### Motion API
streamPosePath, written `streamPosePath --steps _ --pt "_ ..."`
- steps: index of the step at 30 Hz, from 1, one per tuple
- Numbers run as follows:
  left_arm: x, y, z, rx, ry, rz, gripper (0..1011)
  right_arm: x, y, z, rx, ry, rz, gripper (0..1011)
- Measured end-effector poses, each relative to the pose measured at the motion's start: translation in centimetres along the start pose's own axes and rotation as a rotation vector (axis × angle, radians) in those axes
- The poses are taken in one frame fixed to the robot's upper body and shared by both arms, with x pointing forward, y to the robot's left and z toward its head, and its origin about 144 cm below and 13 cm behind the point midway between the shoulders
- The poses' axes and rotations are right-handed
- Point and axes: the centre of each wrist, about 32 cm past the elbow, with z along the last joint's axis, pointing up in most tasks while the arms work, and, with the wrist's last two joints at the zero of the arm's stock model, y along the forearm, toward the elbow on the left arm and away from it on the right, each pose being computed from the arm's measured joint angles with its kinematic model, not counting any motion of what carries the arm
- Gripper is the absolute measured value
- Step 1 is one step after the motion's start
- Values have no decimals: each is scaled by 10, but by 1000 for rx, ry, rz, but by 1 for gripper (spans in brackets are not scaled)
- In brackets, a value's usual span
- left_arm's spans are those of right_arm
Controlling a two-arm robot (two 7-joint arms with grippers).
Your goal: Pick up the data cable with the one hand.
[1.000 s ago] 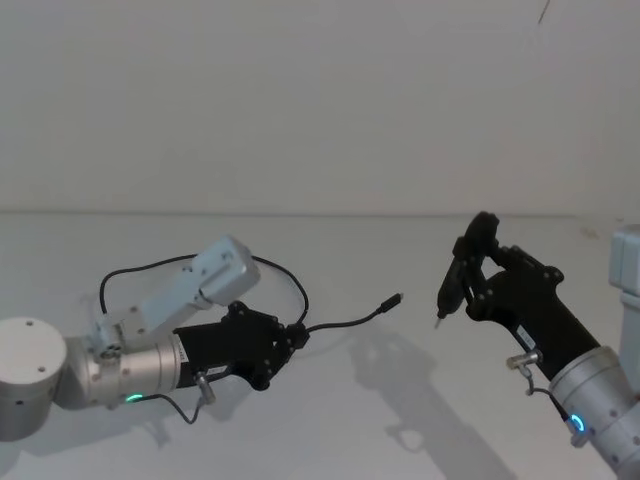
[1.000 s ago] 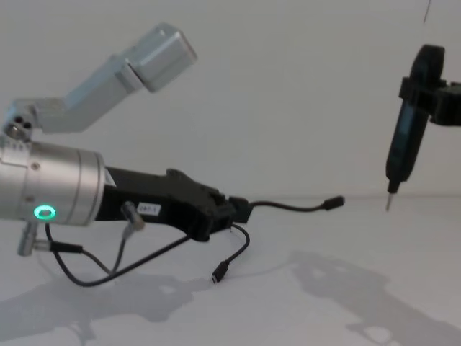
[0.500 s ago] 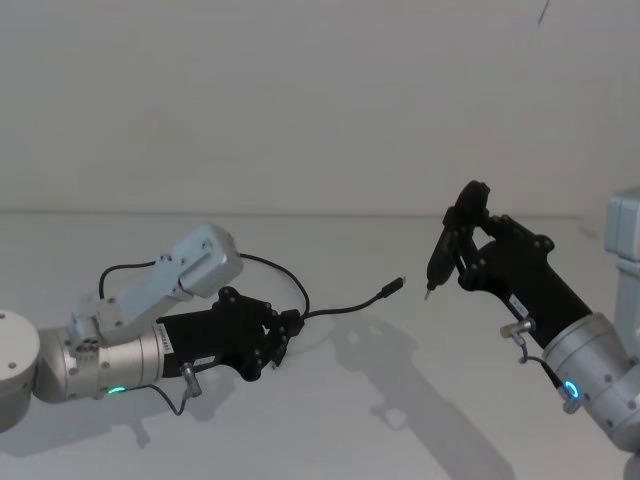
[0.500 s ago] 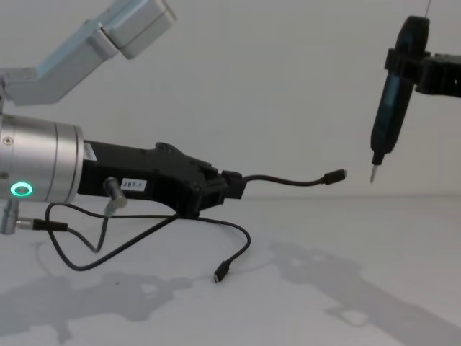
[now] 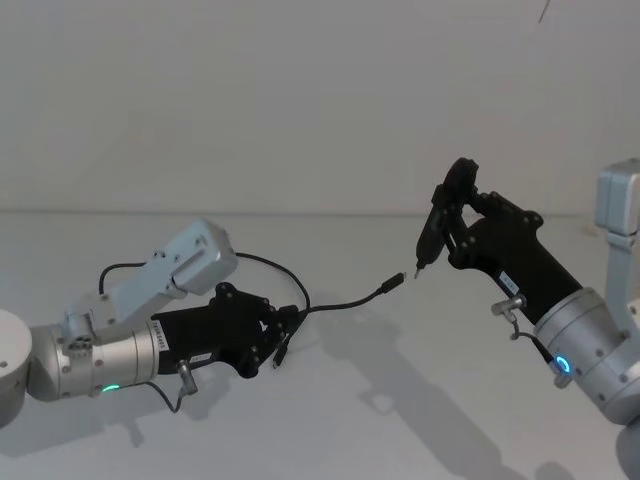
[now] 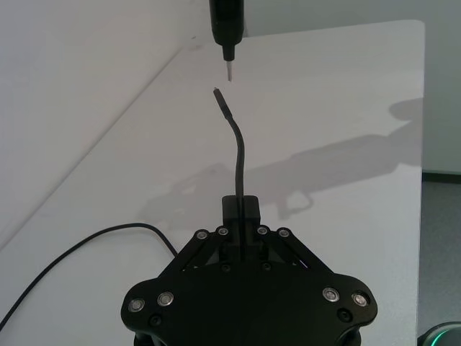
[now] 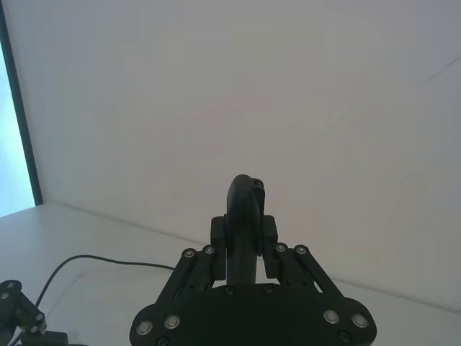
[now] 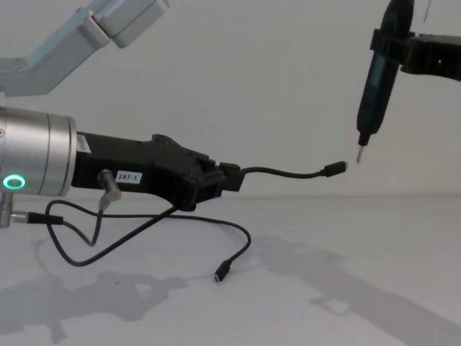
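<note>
The left gripper was raised above the white table, its fingers pinched shut on the data cable a short way back from one plug; that free stretch stood out from the jaws roughly level, its long axis running from the robot's left toward its right and a little away from the body, with the plug at the far end tipped slightly upward; behind the grip the rest of the cable sagged in a loose loop to the table, where the second plug lay on the surface; the right gripper hung higher on the right, its fingers closed on a slim black pointed tool that pointed steeply down, its thin tip just beside and slightly above the raised plug, the two apart by a narrow gap in the left wrist view

Against the frame one second earlier, the left gripper had lifted and the held stretch of cable sat higher in the chest view; the pointed tool had come in from the right and closed most of the distance to the plug
</note>
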Motion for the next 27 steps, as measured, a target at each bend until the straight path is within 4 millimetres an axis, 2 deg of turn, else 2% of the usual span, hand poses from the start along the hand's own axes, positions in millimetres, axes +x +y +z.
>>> streamPosePath --steps 27 --pt "0 2 1 -6 -6 -1 35 5 13 -6 -4 -8 12 279"
